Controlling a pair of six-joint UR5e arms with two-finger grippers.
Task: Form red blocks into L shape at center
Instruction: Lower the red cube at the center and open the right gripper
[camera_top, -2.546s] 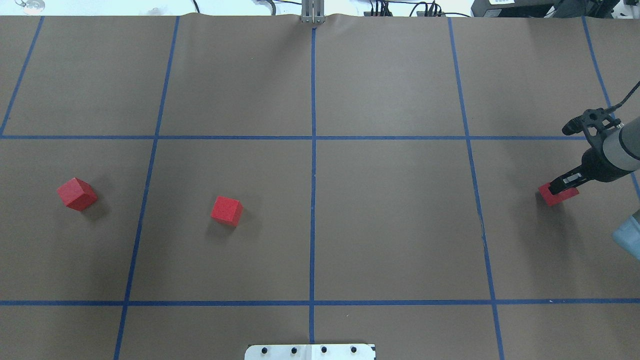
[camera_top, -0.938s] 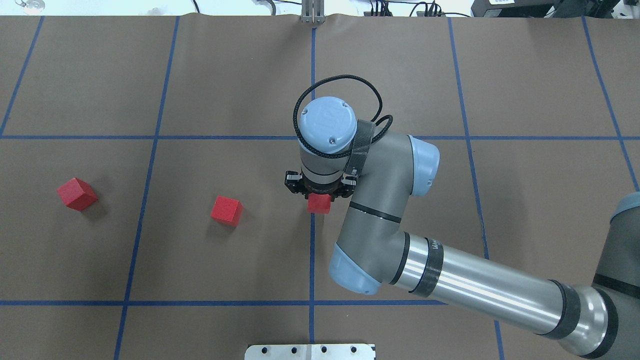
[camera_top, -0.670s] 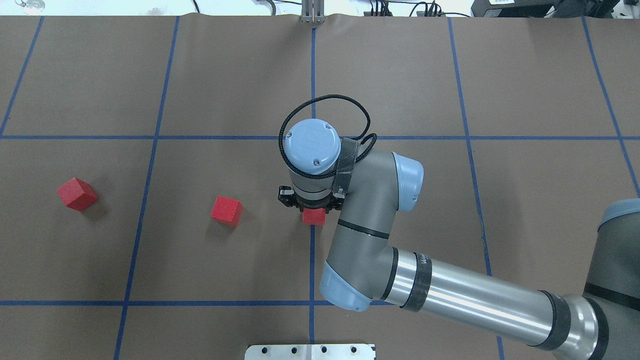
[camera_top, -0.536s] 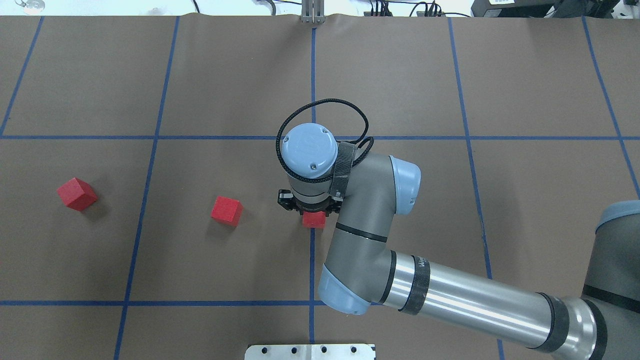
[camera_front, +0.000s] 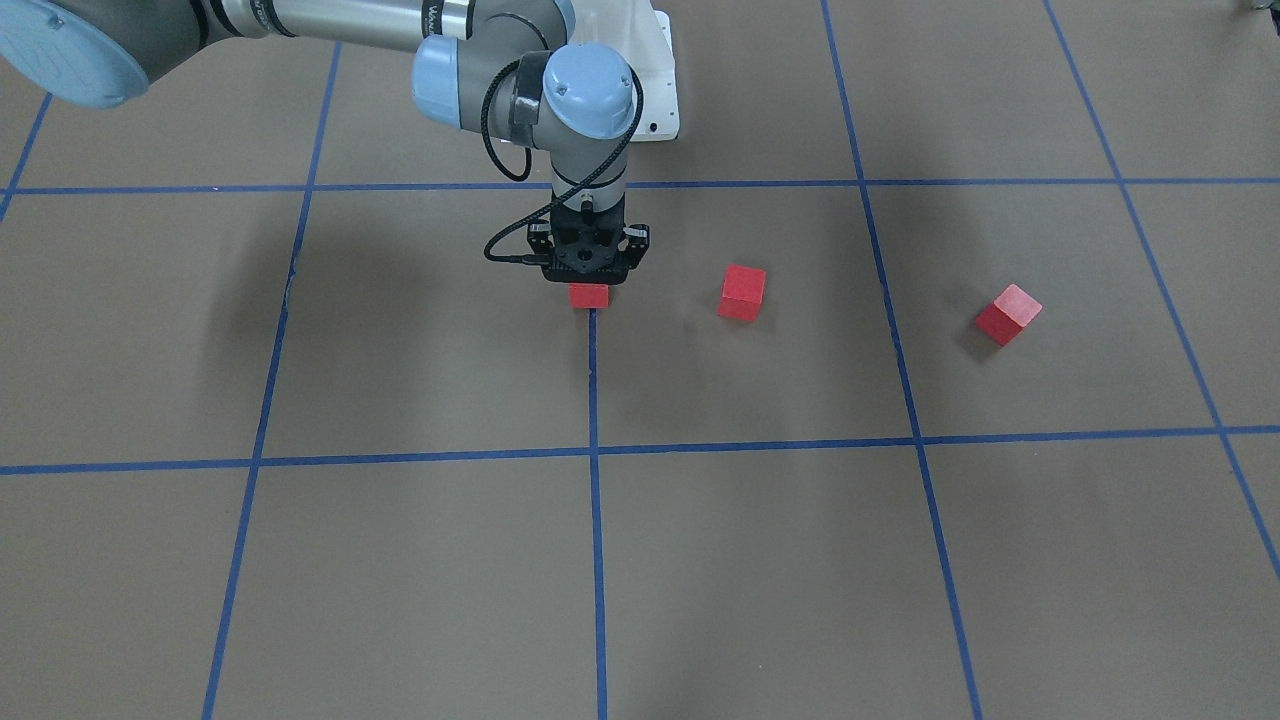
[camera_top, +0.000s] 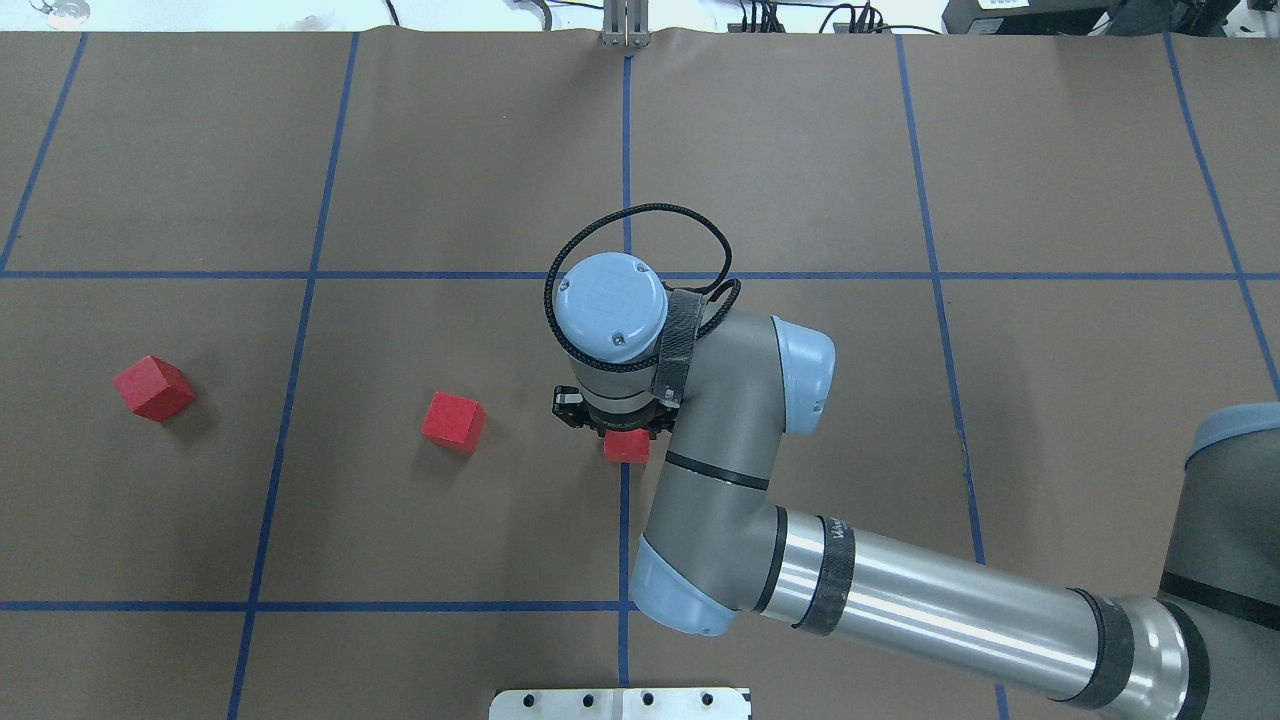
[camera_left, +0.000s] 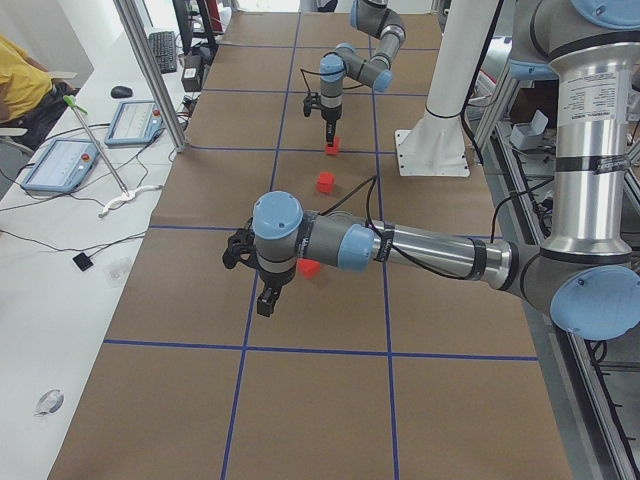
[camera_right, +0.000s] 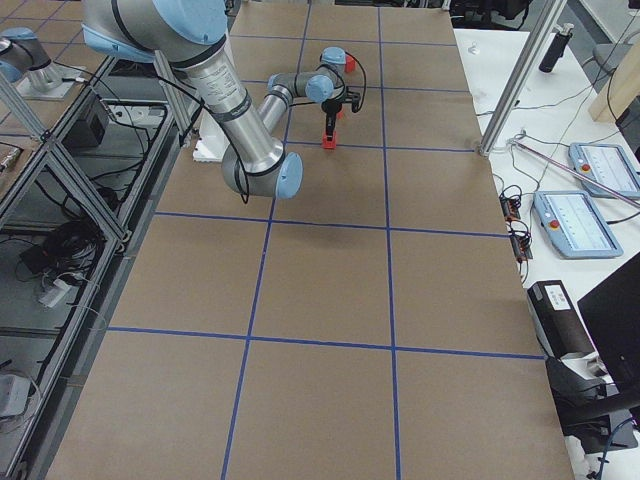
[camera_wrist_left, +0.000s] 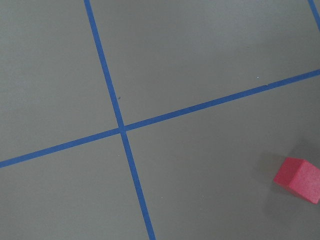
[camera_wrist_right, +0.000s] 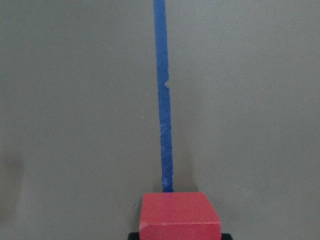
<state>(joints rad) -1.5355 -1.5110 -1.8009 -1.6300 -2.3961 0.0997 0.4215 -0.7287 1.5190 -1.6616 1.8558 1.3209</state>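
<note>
My right gripper (camera_top: 626, 438) is shut on a red block (camera_top: 626, 447) and holds it low over the centre blue line; it also shows in the front view (camera_front: 589, 288) with the block (camera_front: 589, 295) under it. The right wrist view shows that block (camera_wrist_right: 179, 215) between the fingers. A second red block (camera_top: 453, 421) lies just left of it, and a third (camera_top: 153, 388) lies at the far left. My left gripper (camera_left: 268, 300) shows only in the exterior left view, near the third block (camera_left: 308, 267); I cannot tell if it is open or shut.
Blue tape lines (camera_top: 624, 180) divide the brown table cover into squares. A white base plate (camera_top: 620, 703) sits at the near edge. In the exterior left view a side table with tablets (camera_left: 60, 165) and a person in yellow (camera_left: 25, 85) stand beyond the table's edge.
My right arm has carried the red block from the far right to the centre line, then shifted slightly nearer. The other two blocks have not moved.
</note>
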